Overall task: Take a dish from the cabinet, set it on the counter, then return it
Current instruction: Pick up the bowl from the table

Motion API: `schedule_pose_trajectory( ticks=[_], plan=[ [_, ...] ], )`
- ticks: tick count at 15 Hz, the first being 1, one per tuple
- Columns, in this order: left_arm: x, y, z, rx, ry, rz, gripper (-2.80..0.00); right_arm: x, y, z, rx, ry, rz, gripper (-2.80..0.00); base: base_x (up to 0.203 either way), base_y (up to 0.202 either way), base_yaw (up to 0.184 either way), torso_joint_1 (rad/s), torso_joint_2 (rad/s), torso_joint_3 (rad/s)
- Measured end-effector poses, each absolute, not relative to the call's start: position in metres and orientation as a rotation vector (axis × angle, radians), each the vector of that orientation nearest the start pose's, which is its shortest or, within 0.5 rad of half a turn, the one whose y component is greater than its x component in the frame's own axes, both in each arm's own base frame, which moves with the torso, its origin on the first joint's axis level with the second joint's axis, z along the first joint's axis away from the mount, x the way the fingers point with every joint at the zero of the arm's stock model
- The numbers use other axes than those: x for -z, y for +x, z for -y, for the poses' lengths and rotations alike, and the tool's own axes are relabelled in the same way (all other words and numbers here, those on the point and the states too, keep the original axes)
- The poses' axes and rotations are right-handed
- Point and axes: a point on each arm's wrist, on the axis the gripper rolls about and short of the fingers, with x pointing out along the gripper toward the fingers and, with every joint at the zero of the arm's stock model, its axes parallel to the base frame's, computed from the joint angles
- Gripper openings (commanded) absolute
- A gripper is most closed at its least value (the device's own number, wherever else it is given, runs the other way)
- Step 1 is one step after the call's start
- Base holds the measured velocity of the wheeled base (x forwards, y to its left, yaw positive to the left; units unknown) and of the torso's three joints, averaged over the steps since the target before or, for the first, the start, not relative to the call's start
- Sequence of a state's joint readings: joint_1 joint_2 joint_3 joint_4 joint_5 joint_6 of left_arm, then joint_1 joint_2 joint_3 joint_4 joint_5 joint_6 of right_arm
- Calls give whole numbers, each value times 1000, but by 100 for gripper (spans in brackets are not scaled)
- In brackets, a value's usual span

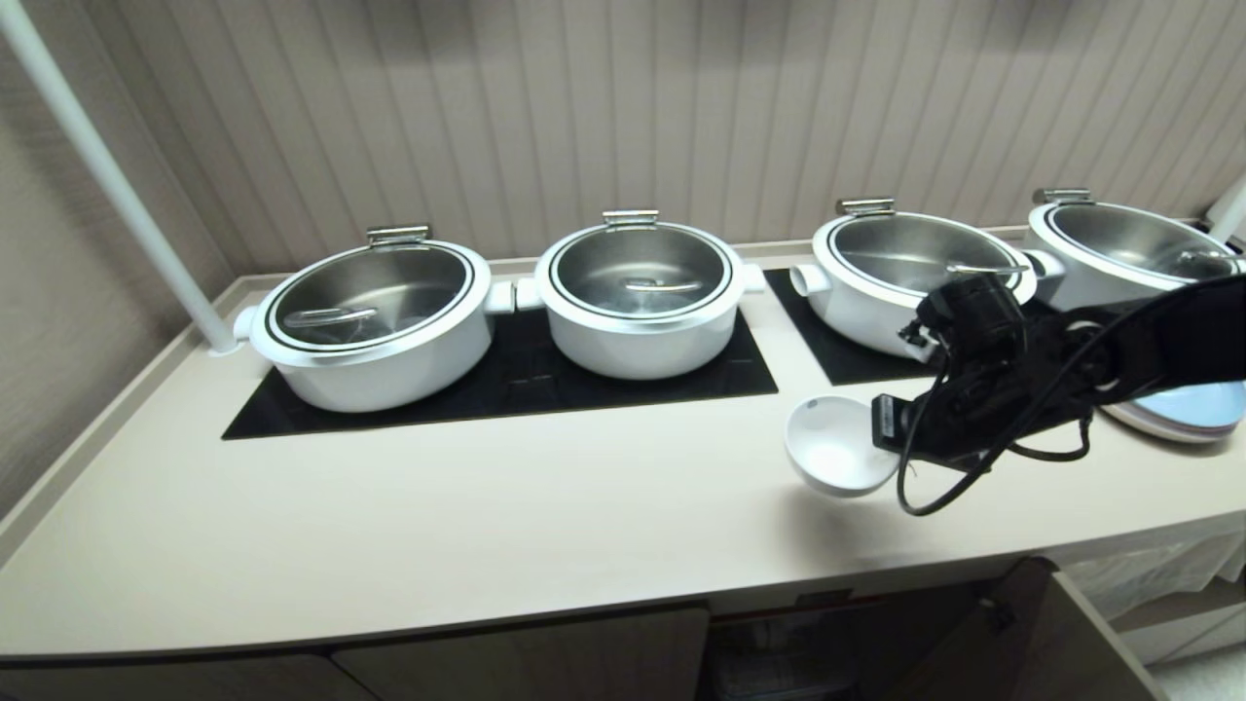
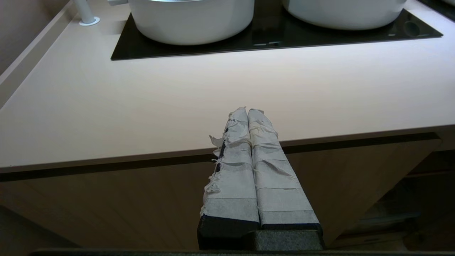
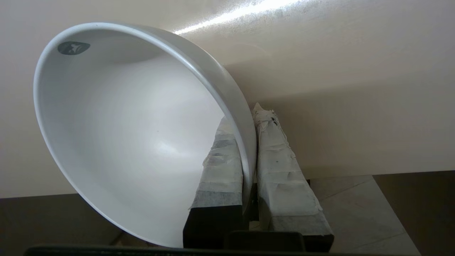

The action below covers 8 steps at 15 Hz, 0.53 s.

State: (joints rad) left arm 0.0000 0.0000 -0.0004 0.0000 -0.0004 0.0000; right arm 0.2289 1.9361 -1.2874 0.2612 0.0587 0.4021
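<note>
The dish (image 1: 832, 446), a small glossy white bowl, hangs tilted just above the front right part of the beige counter (image 1: 487, 526). My right gripper (image 1: 881, 428) is shut on its rim. In the right wrist view one taped finger lies inside the dish (image 3: 135, 142) and the other outside its wall, with the right gripper (image 3: 245, 115) pinching the rim. The cabinet (image 1: 526, 662) runs under the counter, and its right door (image 1: 1032, 633) stands open. My left gripper (image 2: 247, 112) is shut on nothing, parked low in front of the counter (image 2: 177, 99) edge, outside the head view.
Several big white pots (image 1: 375, 321) with glass lids stand on black glass panels (image 1: 506, 385) along the back. A stack of pale blue plates (image 1: 1188, 414) lies at the far right behind my right arm. A white pole (image 1: 107, 175) rises at the back left corner.
</note>
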Motion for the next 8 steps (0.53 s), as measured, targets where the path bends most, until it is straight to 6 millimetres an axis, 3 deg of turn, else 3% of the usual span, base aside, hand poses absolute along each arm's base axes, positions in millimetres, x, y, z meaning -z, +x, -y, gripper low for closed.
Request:
schedule_pose_trajectory(
  ticks=[8],
  plan=[
    [-76, -23, 0, 0, 0, 0, -280, -154, 293, -71, -91, 294, -897, -280, 0, 0, 0, 0, 0, 0]
  ],
)
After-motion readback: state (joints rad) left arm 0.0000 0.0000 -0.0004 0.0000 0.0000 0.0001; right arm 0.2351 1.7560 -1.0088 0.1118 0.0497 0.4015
